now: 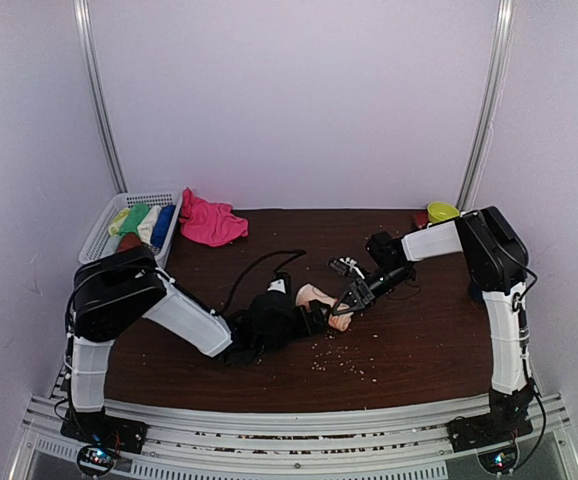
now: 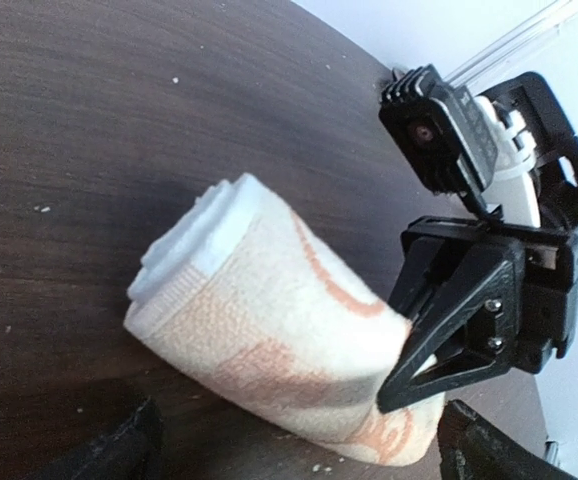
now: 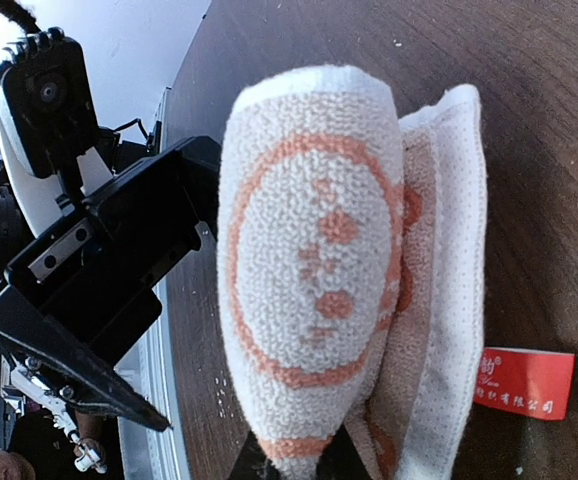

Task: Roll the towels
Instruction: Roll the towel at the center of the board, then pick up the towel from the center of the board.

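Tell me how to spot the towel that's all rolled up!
Look at the middle of the dark table. The rolled peach towel lies there, pinched by the right end effector. Unlike the crumpled pink towel at the back, it has orange circles.

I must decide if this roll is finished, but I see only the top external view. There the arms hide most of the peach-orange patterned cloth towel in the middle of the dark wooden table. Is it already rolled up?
Observer: Yes. In the left wrist view, the peach-orange patterned cloth towel lies as a roll, and the spiral layers show at its open end.
Operator: Thank you. Which gripper is holding it?
Observer: Only the right gripper, which is shut on one end of the roll. The left gripper stands wide open and grips nothing.
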Motion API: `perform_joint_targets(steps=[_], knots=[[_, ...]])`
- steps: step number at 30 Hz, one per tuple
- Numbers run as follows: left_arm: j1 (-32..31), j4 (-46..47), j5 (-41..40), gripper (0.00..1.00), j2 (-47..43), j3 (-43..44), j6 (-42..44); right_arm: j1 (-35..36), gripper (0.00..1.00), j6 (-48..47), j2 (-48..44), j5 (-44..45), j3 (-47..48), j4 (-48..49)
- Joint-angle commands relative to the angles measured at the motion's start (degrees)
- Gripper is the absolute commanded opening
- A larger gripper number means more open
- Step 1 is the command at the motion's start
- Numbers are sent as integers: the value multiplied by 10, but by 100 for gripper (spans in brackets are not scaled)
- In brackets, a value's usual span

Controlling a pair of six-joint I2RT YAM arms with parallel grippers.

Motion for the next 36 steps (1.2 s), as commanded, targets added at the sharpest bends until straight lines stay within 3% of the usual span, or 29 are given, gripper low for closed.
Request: perform_joint_targets(steps=[1,8,13,27,36], knots=[[3,81,28,98,37,15,-34,-14,2,8,34,58,-18,13],[3,95,59,98,66,28,-93,-18,2,11,39,57,-18,18],[-2,87,55,97,62,0,-192,-17,2,10,36,65,-19,22],[-19,-123,63,98,38,40,-359,-17,2,22,18,87,-31,50],[-11,-288,35,97,64,127,-412,-17,2,25,17,86,-39,60]])
